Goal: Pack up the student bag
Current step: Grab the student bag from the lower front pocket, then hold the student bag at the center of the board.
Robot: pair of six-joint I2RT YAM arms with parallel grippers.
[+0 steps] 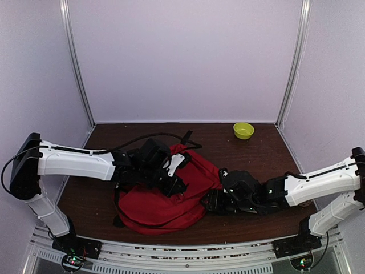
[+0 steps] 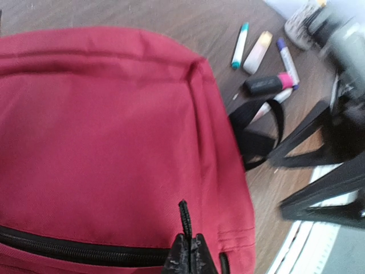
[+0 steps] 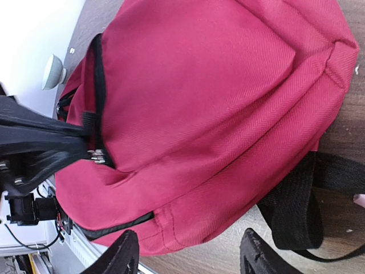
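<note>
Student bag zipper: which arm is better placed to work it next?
Left, probably. The left fingers are shut on the black zipper pull of the student bag. The right fingers stand open at the bag's edge near a strap, gripping nothing; they could at most steady the fabric.

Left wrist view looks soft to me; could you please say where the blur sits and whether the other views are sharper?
Left wrist: right arm smeared by motion, bag and zipper pull slightly soft, markers readable. Right wrist: bag weave crisp, upper-left background blown out white. Top external: sharp, evenly lit, no glare.
</note>
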